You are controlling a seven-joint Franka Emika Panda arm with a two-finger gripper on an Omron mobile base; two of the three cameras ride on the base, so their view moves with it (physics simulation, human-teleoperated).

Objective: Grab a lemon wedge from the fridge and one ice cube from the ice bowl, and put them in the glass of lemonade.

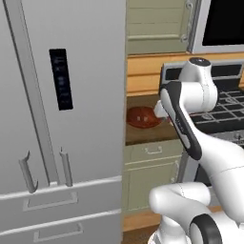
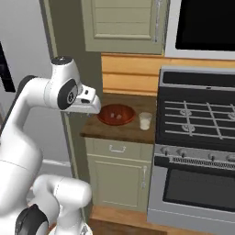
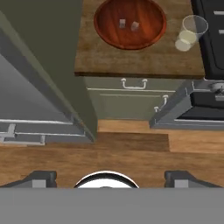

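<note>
The grey double-door fridge stands shut at the left, so the lemon wedge is hidden. On the small wooden counter beside it sits the reddish-brown ice bowl, holding two pale ice cubes. The glass of lemonade stands just right of the bowl, near the stove. My gripper hangs in the air in front of the counter and points down at the floor. It is open, with its fingertips wide apart and nothing between them.
A stove with an oven door adjoins the counter on the right, and a microwave hangs above it. A beige drawer and cabinet door sit below the counter. Beige wall cabinets hang over it. The floor is wooden.
</note>
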